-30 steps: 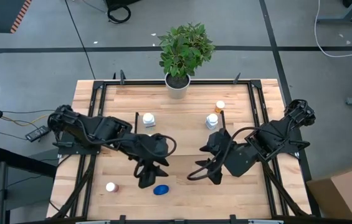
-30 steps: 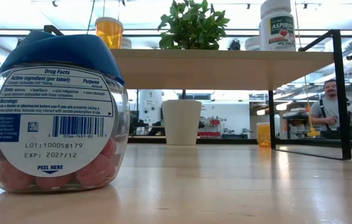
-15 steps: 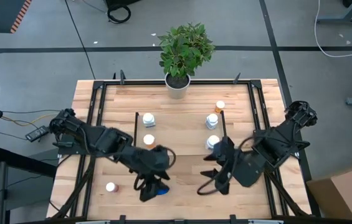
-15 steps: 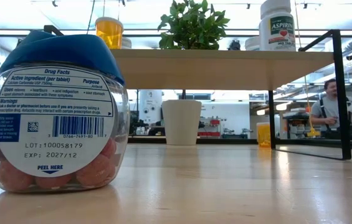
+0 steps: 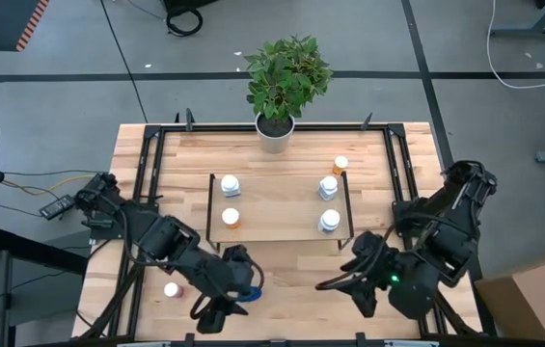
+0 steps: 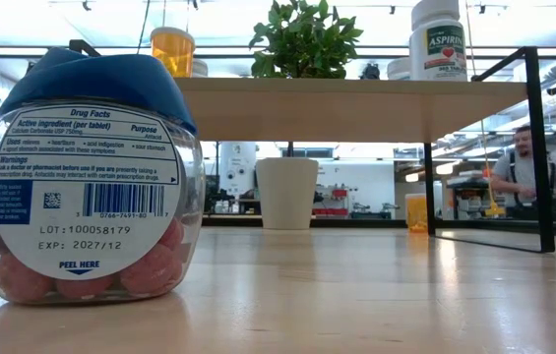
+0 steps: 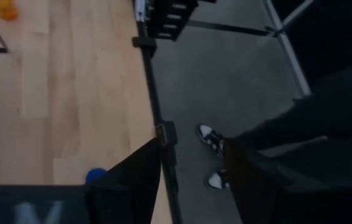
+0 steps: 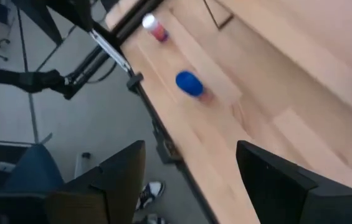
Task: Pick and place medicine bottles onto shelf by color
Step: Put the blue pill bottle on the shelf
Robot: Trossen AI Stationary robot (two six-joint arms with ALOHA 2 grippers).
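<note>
Blue-capped, the oval bottle (image 5: 250, 285) is seen standing near the table's front edge, just beside the left gripper (image 5: 216, 310), whose empty fingers are parted; the right gripper (image 5: 364, 294), open, is farther off.

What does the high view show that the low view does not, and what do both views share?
Only the high view shows both arms: the left gripper at the table's near edge beside the blue bottle, the right gripper also near the front edge, both empty. It also shows the reddish bottle and all bottles on the shelf from above.

Only the low view shows the blue bottle's printed label, the aspirin bottle's lettering and a person in the room behind.

Both show the blue bottle, the shelf and the potted plant.
</note>
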